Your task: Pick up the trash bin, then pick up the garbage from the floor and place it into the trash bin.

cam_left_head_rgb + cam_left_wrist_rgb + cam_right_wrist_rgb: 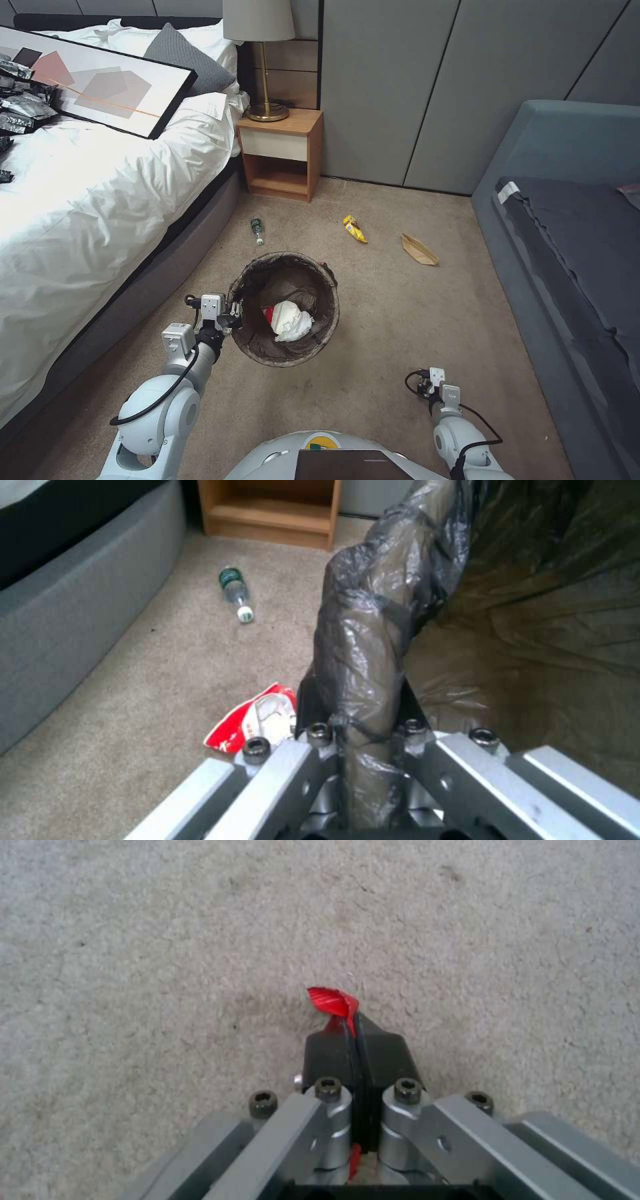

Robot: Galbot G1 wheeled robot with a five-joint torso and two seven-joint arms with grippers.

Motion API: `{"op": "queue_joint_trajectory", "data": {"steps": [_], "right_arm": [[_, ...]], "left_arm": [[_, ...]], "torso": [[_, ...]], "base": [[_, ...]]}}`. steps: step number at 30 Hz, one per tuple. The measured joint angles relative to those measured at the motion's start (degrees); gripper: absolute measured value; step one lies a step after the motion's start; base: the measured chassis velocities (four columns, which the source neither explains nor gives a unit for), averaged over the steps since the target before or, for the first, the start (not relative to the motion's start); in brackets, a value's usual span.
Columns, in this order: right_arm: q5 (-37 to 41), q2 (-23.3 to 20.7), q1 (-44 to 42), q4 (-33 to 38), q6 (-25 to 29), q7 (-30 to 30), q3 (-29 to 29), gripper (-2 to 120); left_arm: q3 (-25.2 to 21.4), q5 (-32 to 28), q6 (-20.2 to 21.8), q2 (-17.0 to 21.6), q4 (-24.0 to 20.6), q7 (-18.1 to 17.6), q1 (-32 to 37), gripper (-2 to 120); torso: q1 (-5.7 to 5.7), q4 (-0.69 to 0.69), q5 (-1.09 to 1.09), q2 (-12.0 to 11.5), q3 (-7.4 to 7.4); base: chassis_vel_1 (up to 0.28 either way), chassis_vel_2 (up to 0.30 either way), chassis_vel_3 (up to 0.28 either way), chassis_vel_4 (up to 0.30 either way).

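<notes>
The trash bin (267,350), lined with a dark bag, is in front of me on the floor (400,320). My left gripper (230,315) is shut on its left rim; the left wrist view shows its fingers (313,700) clamping the bag-covered rim (367,645). A white tissue wad (293,321) and a red scrap lie inside the bin. My right gripper (353,1040) hangs low at the right (427,381), shut on a red scrap (332,1000). Garbage on the carpet includes a green bottle (257,230) (236,593), a yellow wrapper (355,229), a brown paper bag (419,250) and a red-and-white carton (257,722).
A white bed (87,200) with a grey base runs along the left. A wooden nightstand (280,157) with a lamp stands at the back. A grey sofa (567,220) lines the right. Open carpet lies between them.
</notes>
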Motion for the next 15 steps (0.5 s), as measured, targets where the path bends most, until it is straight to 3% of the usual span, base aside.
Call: {"op": "queue_joint_trajectory", "data": {"steps": [9,15], "right_arm": [[-0.7,-0.1,-1.0,2.0,1.3,0.6,0.4,0],[-2.0,-0.2,-3.0,9.5,3.3,1.9,1.0,0]], "left_arm": [[0.1,0.0,0.0,0.1,-0.2,0.0,0.1,0],[0.3,0.1,0.1,0.1,0.2,0.0,0.1,0]], "torso": [[0.00,-0.02,0.00,0.0,0.00],[0.00,0.00,-0.01,0.0,0.00]], "base": [[0.000,0.000,0.000,0.000],[0.000,0.000,0.000,0.000]]}}
